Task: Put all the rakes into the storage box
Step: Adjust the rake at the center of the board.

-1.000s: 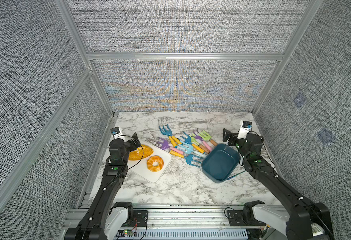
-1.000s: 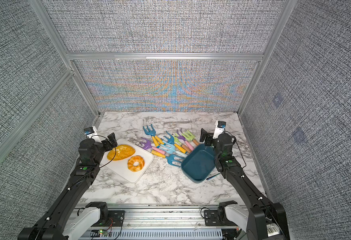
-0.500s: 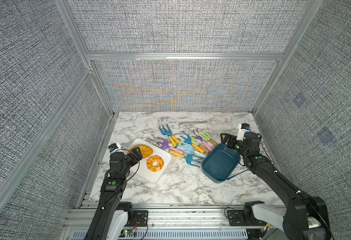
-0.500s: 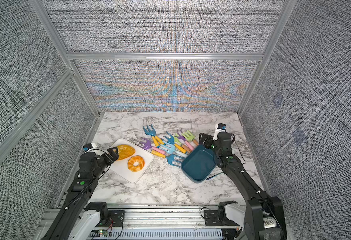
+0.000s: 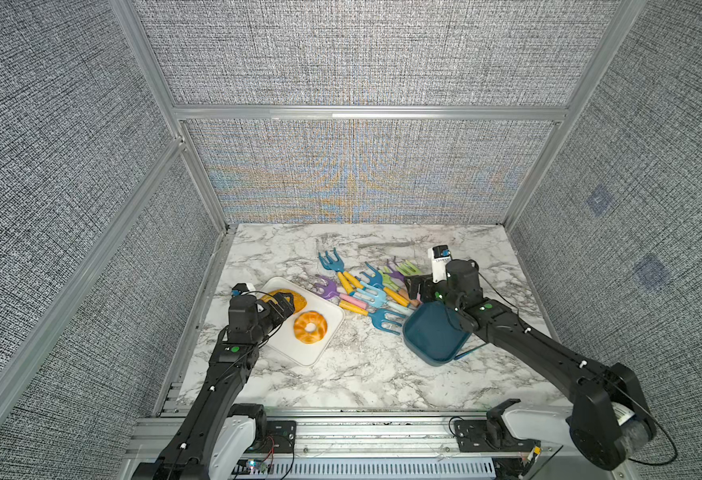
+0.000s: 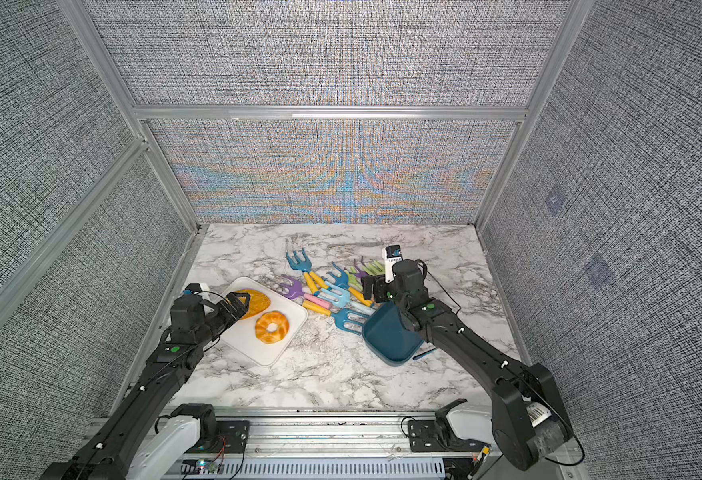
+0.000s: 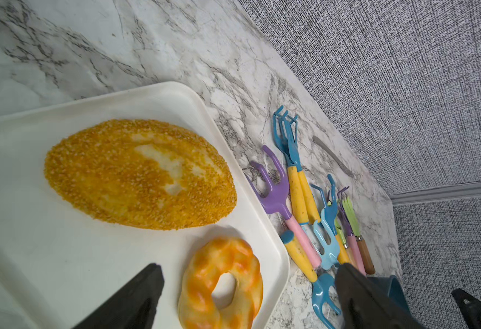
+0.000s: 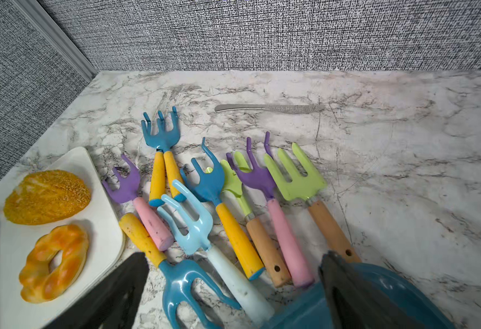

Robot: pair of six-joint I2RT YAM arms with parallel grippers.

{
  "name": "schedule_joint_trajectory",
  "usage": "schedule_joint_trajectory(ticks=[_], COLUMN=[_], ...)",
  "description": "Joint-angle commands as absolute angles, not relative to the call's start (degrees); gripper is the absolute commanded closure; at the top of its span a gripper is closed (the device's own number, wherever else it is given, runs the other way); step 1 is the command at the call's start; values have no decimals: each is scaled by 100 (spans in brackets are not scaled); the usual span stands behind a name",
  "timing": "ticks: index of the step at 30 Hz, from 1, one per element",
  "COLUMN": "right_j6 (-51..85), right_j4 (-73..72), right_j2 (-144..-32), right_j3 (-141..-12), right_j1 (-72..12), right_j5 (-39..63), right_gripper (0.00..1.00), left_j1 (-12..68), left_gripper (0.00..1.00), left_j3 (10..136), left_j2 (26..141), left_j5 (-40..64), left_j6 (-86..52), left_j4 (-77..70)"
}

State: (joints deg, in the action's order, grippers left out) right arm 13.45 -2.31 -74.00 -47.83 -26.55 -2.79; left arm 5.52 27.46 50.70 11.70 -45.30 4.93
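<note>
Progress: nothing stowed yet. No rake lies in the storage box (image 5: 432, 338) and neither tool grips one; I judge that picking, lifting and dropping a rake all remain
Top views: both show the right tool (image 5: 417, 287) spread over the handle ends of the rakes (image 5: 365, 291), with the box just behind it under its wrist; the left tool (image 5: 284, 300) is spread too, over the white tray (image 5: 311, 355), well away from the box; only here does the box floor show, partly hidden by the arm
Left wrist: fingers (image 7: 136, 296) wide apart, gripping nothing; a ring bun (image 7: 205, 267) sits in the gap, a seeded bun (image 7: 139, 173) lies ahead, and the rakes lie beyond one finger, past the tray rim — the box is a mere sliver there
Right wrist: fingers (image 8: 356, 293) wide apart, empty; a dark-blue rake (image 8: 180, 275) lies on the bench (image 8: 404, 171) in the gap, the box rim is by one finger, and a knife (image 8: 267, 108) lies far ahead — this view alone shows plainly which rake lies in the gap
</note>
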Motion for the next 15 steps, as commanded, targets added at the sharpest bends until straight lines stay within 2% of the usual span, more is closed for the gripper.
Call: schedule_joint_trajectory(ticks=[1, 6, 15], right_j6=[791, 461, 243], right_j4=[-43, 298, 1639], right_j2=[-7740, -8423, -10023], right_j3=[-5139, -5809, -7433], right_j1=[-3195, -3739, -3897], right_j5=[-648, -479, -26], right_gripper=[1, 1, 4], left_j1=[706, 1215, 1564], left_gripper=[1, 1, 1], left_j3=[2920, 3184, 3464], left_j2=[5267, 5679, 6046], left_j5=[1266, 1193, 1081], left_j6=[-4538, -4544, -4485], left_j4=[421, 422, 527])
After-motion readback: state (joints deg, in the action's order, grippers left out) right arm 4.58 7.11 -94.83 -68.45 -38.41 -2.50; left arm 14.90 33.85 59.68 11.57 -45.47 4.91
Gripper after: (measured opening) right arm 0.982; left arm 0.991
